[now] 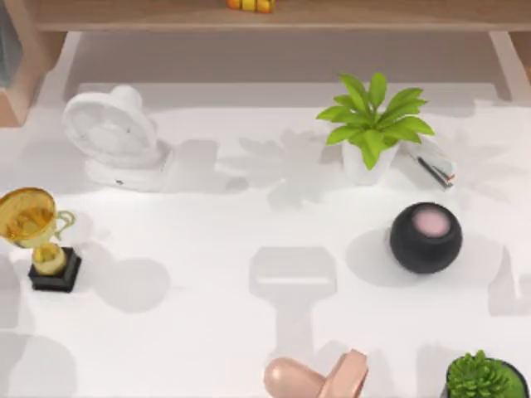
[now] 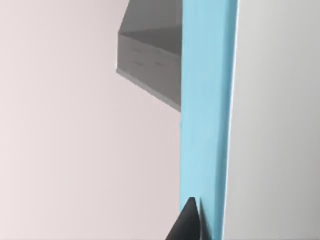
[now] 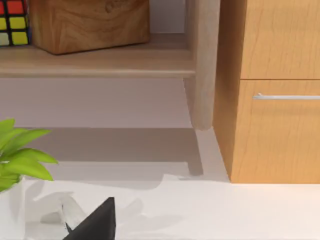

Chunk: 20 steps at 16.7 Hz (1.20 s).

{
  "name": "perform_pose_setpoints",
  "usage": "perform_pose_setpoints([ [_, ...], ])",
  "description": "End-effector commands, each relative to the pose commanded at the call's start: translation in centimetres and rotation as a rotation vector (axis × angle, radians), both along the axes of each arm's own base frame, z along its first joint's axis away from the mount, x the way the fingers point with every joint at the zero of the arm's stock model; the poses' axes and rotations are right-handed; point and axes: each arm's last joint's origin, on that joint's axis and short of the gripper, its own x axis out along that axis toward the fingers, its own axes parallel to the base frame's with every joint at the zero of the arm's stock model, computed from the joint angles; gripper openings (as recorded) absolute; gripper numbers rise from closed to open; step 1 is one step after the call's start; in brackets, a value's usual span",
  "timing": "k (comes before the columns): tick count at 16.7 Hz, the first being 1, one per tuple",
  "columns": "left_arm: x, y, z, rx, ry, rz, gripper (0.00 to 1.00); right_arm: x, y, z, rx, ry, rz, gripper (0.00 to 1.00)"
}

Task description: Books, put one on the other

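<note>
the dark tip of my left gripper (image 2: 192,222) sits right against the blue book (image 2: 205,110), touching its lower end, but i cannot tell whether the gripper is clamped on it or merely beside it. the book shows as a long, flat, straight-edged slab, so i judge it stiff along the cover, fairly light, and smooth enough to slip. i would take it across the thickness near the spine, close to the middle of its length, so that it does not swing or fan open (a hold by one corner would let it sag). where the other book lies i cannot tell, so i cannot yet judge the stacking. beyond the blue book hangs a grey cabinet (image 2: 150,60) against a plain pale wall. my right gripper (image 3: 95,222) is near the potted plant (image 1: 373,124); whether it is apart or together i cannot tell. the table (image 1: 249,224) is white, flat and smooth. a black ball speaker (image 1: 426,238) stands near the plant, on the near side, a white fan (image 1: 112,137) well apart to its left, and a gold trophy (image 1: 41,236) farther left still. behind the plant runs a wooden shelf (image 3: 100,62) holding a colour cube (image 3: 13,22) and a wooden box (image 3: 90,22), with a drawer front (image 3: 280,130) to the shelf's right.
</note>
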Motion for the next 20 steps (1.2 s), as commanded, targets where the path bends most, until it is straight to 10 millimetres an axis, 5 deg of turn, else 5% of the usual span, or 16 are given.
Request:
perform_pose_setpoints([
  [10,-3.7,-1.7,-13.0,0.334,0.354,-0.205,0.0,0.0,0.0,0.0,0.0,0.0,0.0,1.0],
  [20,-3.5,-2.1,-14.2,0.35,0.381,-0.235,0.0,0.0,0.0,0.0,0.0,0.0,0.0,1.0],
])
